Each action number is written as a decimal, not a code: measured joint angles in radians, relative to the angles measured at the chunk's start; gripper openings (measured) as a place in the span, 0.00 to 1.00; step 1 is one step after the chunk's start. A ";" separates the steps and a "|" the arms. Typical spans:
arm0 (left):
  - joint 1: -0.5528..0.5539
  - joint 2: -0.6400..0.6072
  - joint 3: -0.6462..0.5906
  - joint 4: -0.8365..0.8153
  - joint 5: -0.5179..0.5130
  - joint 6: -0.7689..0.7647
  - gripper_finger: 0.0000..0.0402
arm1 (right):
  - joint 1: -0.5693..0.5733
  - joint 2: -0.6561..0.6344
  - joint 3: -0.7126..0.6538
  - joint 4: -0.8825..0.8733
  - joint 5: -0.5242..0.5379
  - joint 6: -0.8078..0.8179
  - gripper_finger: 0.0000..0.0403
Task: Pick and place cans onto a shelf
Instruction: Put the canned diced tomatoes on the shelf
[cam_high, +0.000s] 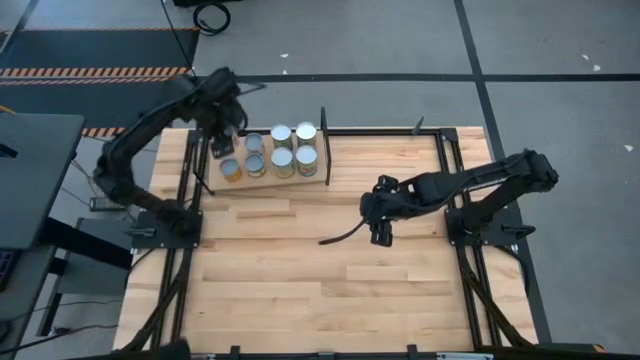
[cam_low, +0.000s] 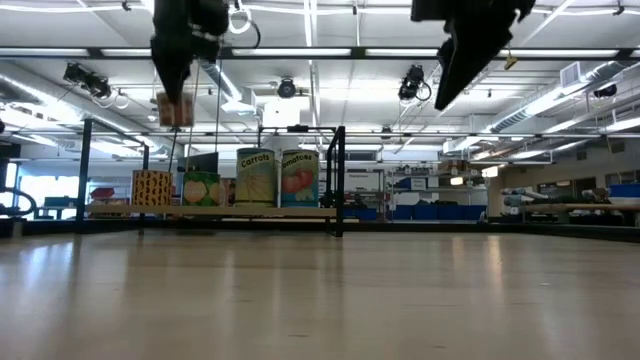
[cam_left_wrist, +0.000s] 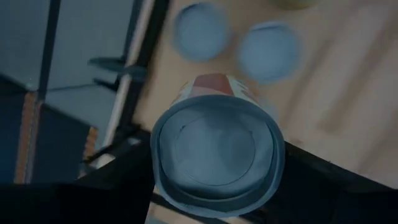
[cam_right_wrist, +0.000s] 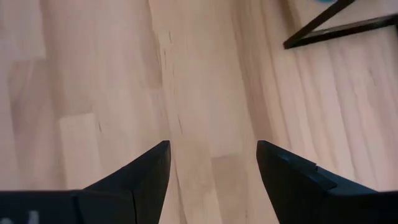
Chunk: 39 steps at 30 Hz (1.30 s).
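My left gripper (cam_high: 225, 130) is shut on a can with a silver top and a red-and-white label (cam_left_wrist: 214, 155). It holds the can in the air above the left end of the shelf (cam_high: 270, 181); the low view shows this can (cam_low: 175, 108) above the row. Several cans (cam_high: 283, 160) stand upright on the light-wood shelf plank, left of the black upright divider (cam_high: 323, 145). Two of their tops (cam_left_wrist: 268, 51) show blurred below the held can. My right gripper (cam_high: 383, 228) is open and empty over the middle of the table, and it also shows in the right wrist view (cam_right_wrist: 211, 162). My left gripper pinches the can's side wall just under the top rim (cam_left_wrist: 157, 171) between its two fingers, one on each side. The fingers come from above, pointing down. The can hangs upright below them (cam_low: 175, 110), lifted clear of the shelf.
Thin black rods (cam_high: 380, 131) frame the table's far and side edges. A dark cable (cam_high: 340, 237) trails on the wood near my right gripper. The wooden tabletop (cam_high: 330, 290) spreads bare toward the near edge. In the low view the standing cans (cam_low: 256, 177) line the shelf.
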 joint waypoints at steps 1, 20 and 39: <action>0.028 0.026 0.000 0.015 -0.013 0.022 0.70 | -0.001 0.000 -0.019 0.013 0.000 -0.004 0.61; 0.261 0.308 -0.055 0.179 0.010 0.051 0.70 | -0.047 0.001 -0.120 0.191 -0.036 -0.180 0.61; 0.268 0.308 -0.212 0.287 0.021 0.044 0.71 | -0.069 0.001 -0.120 0.190 -0.033 -0.209 0.61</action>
